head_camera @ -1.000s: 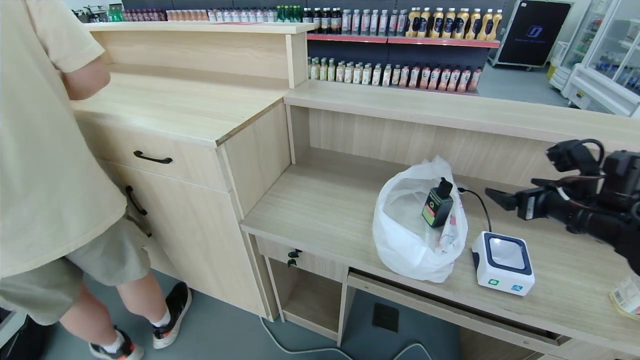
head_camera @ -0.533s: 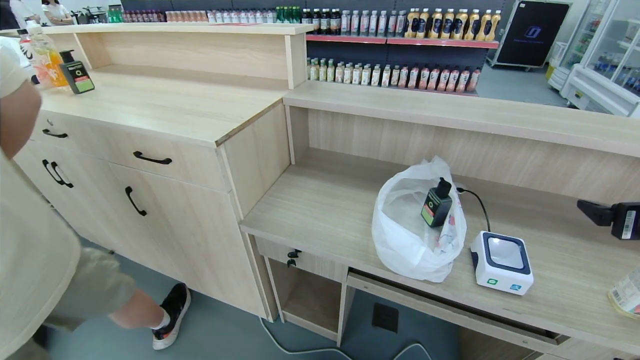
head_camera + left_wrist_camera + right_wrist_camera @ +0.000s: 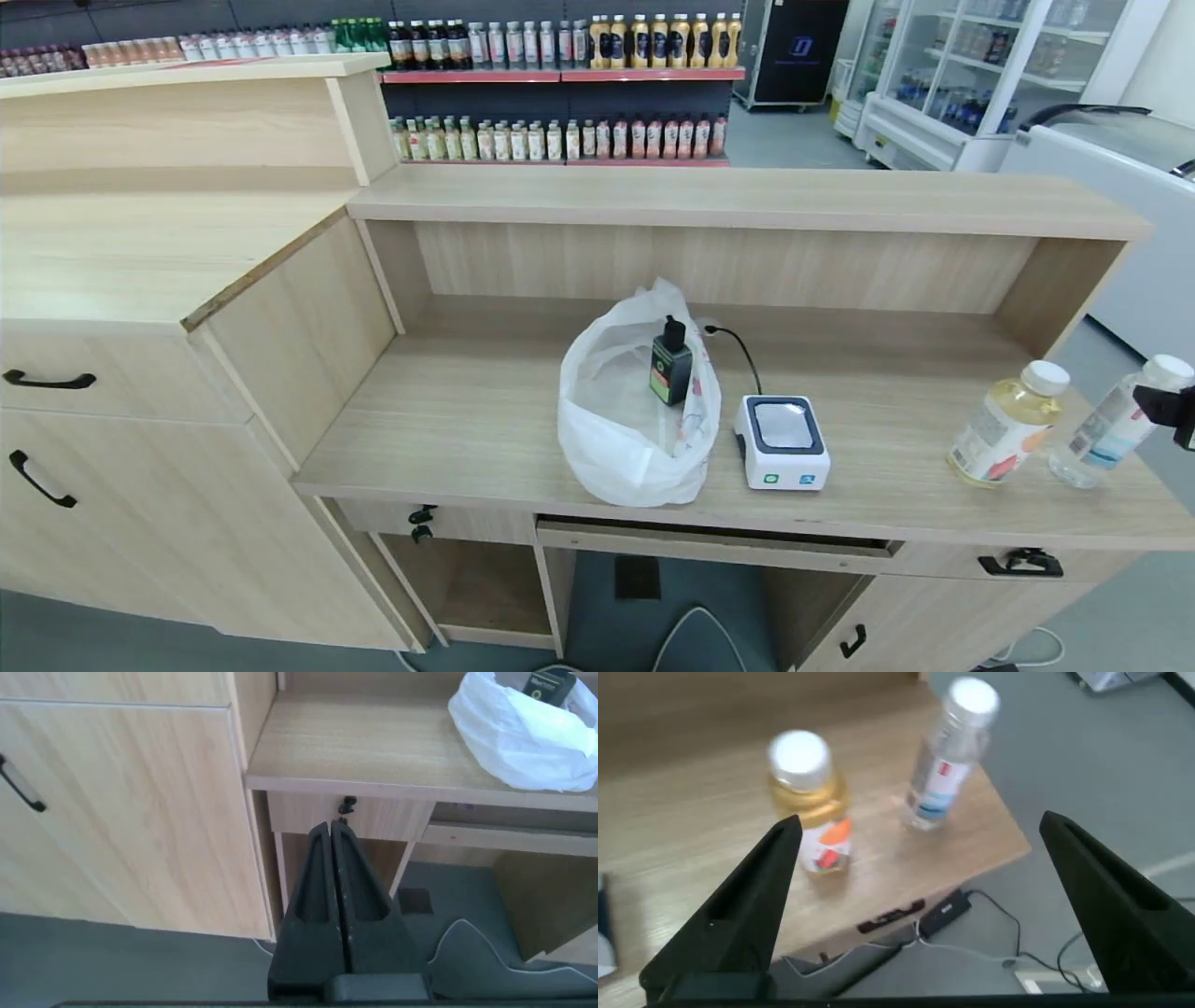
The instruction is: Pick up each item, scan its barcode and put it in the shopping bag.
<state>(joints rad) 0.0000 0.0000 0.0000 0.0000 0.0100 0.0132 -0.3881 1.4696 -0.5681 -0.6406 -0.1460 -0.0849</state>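
- Right gripper (image 3: 920, 826) has its fingers spread wide, holding nothing; left gripper (image 3: 332, 833) is pressed together.
- Upright and white-capped at the counter's (image 3: 485, 411) right end: yellow-drink bottle (image 3: 808, 803), clear bottle (image 3: 948, 756).
- Head camera has swung right; right gripper has drawn back from the shopping bag (image 3: 635, 439) since a second ago.
- Clear bottle is just beside the right gripper, yellow-drink bottle farther off.

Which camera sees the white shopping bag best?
The head view: the whole shopping bag stands open, a dark bottle inside. The left wrist view catches just part; the right wrist view faces a yellow bottle.
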